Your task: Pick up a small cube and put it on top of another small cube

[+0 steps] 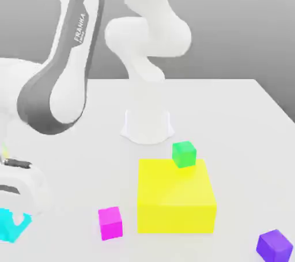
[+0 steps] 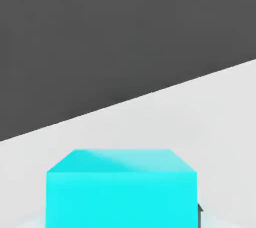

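Note:
A small cyan cube [image 1: 7,229] sits at the exterior view's lower left, under the white hand of my arm. My gripper [image 1: 11,220] is down around it and shut on it. The hand view has the same cyan cube [image 2: 121,188] very close, with a dark fingertip [image 2: 200,211] against one side. Other small cubes are in view: a magenta one and a purple one on the white table [image 1: 242,117], and a green one [image 1: 184,154]. The green cube is at the far edge of a large yellow block [image 1: 176,200], resting on it.
The arm's white base [image 1: 147,125] stands behind the yellow block. The arm's grey and white links [image 1: 63,76] reach over the table's left part. The table's right edge runs well away from the purple cube.

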### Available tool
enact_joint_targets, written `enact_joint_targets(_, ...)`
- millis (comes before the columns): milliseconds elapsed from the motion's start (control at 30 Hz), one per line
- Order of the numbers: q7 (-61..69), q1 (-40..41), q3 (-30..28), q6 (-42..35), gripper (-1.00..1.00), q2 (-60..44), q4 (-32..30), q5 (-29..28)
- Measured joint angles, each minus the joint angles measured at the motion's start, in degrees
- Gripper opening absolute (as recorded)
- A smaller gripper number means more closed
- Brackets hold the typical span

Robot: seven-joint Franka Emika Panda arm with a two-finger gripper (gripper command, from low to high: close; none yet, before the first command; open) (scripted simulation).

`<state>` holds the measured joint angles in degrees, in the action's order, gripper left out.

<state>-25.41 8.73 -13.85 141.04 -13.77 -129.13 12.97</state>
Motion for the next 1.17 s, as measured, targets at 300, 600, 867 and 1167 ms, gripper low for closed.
enact_joint_targets(300, -0.8, -9.5, 5.6, -3.5, -1.0, 18.7, -14.6, -3.6)
enact_joint_targets(600, -0.8, -15.3, 13.2, -7.1, -1.0, 37.4, -29.1, -6.0)
enact_joint_targets(867, 0.1, -21.2, 19.9, -9.3, -1.0, 52.7, -41.7, -6.9)
enact_joint_targets(1167, 0.3, -21.7, 21.4, 5.6, 1.0, 42.3, -46.0, -6.2)
